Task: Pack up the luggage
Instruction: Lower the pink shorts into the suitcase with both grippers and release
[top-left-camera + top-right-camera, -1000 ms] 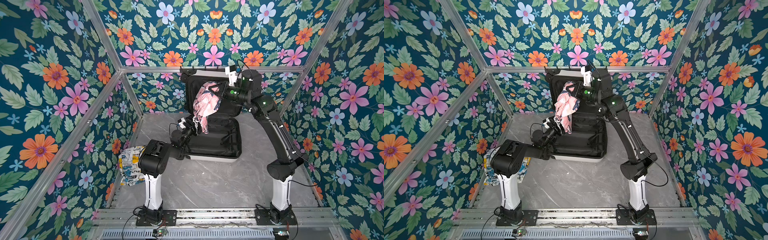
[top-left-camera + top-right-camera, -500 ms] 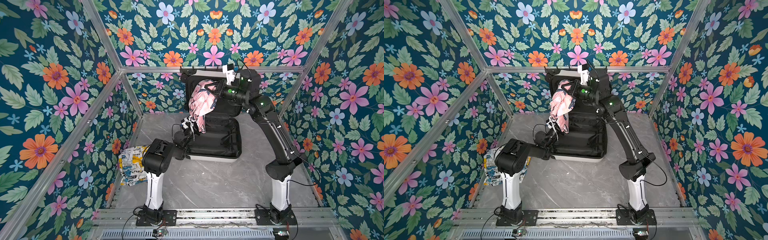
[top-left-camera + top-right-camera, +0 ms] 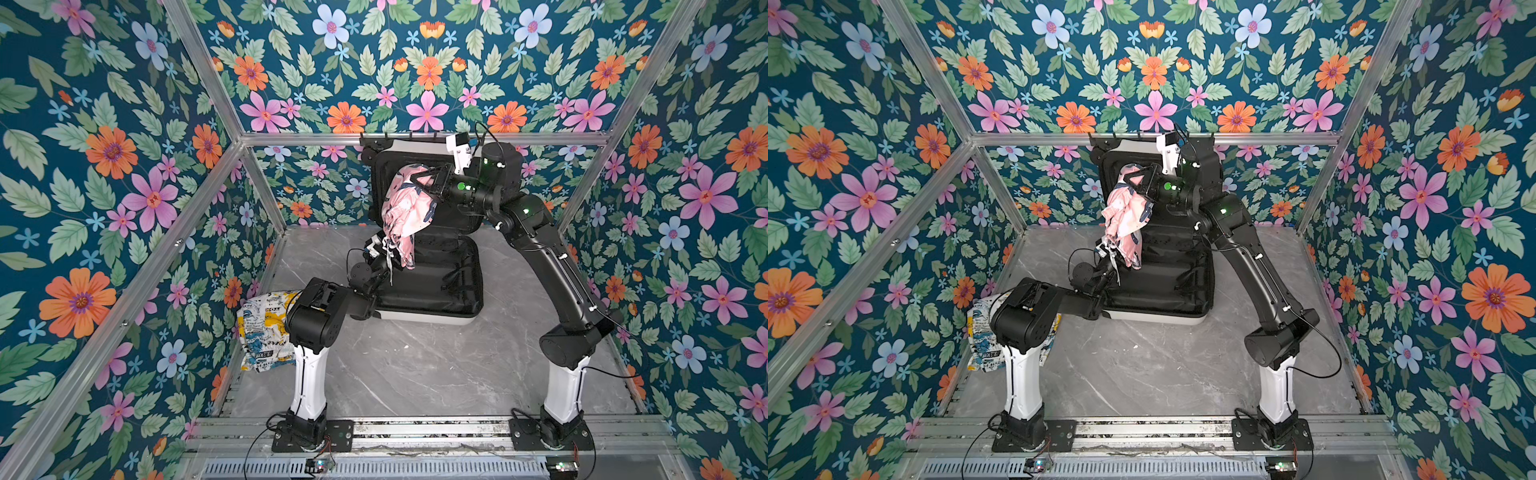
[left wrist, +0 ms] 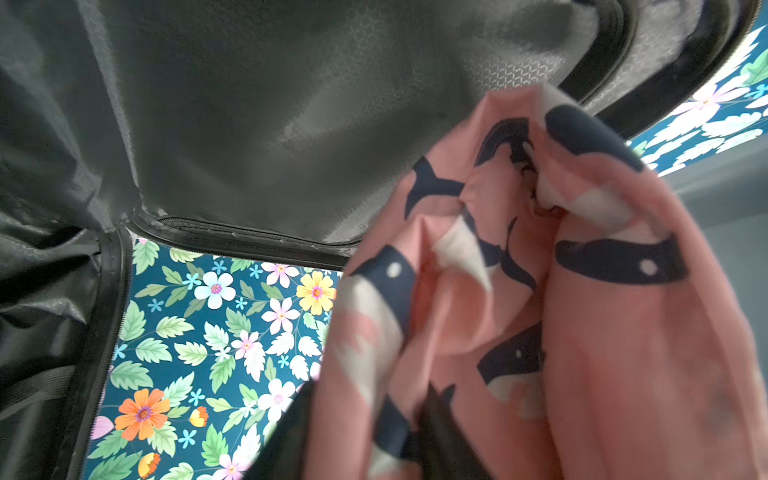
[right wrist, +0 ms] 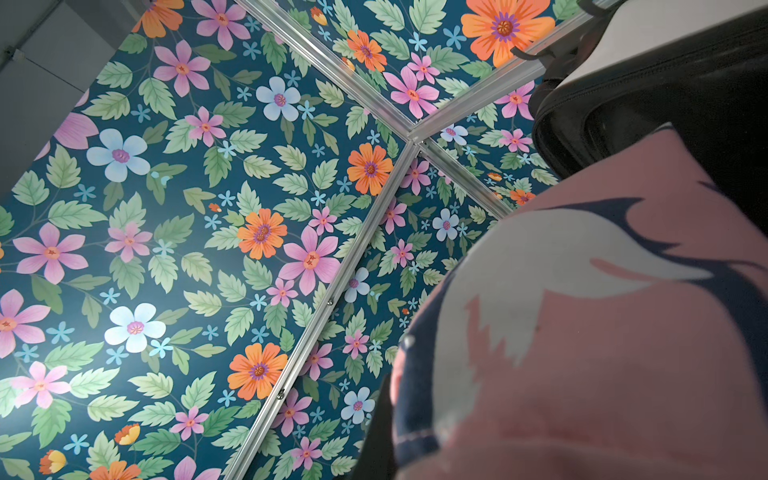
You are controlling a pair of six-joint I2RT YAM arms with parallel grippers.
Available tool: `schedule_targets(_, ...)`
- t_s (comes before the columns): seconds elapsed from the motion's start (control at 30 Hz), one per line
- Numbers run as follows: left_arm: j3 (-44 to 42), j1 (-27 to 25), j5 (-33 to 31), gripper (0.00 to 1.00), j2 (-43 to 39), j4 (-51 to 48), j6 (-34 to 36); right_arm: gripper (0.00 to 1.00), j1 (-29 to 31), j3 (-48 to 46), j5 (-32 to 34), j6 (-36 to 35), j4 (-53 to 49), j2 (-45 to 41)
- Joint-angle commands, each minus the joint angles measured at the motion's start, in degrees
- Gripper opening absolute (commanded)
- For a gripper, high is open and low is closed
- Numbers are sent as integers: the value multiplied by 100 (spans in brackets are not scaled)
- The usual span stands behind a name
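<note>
Yellow-white printed bag (image 3: 264,328) lay by the left wall, partly hidden behind the left arm (image 3: 320,316). Pink cloth (image 3: 405,208) hung in front of the luggage (image 3: 428,319) lid, covering part of it. Right gripper (image 3: 422,178) was clenched on the cloth's top. Left gripper (image 3: 384,255) was at its lower end, grip unclear. Luggage sat open at the back of the table (image 3: 415,365): lid upright, white shell, black lining.

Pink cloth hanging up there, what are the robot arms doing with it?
The right claw holds the pink cloth with dark blue and white print up over the open white hard-shell suitcase with black lining. The left claw is at the cloth's lower end; whether it grips is unclear. It is not packed yet.
</note>
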Motion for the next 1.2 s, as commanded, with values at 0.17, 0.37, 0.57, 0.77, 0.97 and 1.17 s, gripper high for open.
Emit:
schedule_targets(0.17,-281,273,154,0,-238,414,-71,0,-125,-539,123,-64,368,-362)
schedule_targets(0.37,-417,709,559,0,-543,133,56,0,-413,-1743,12,27,802,-883)
schedule_targets(0.57,17,1134,1516,0,-1059,-1867,1231,0,-694,-3232,-114,22,1283,-1410)
schedule_targets(0.77,469,1170,1988,0,-1174,-3613,2390,0,-816,-4172,-149,-149,1363,-1460)
schedule_targets(0.97,325,1145,2055,0,-1486,-5011,3332,0,-945,-4775,-167,-224,1342,-1336)
schedule_targets(1.17,589,1100,1888,0,-1859,-6938,4689,0,-952,-5379,-187,-363,1294,-1237)
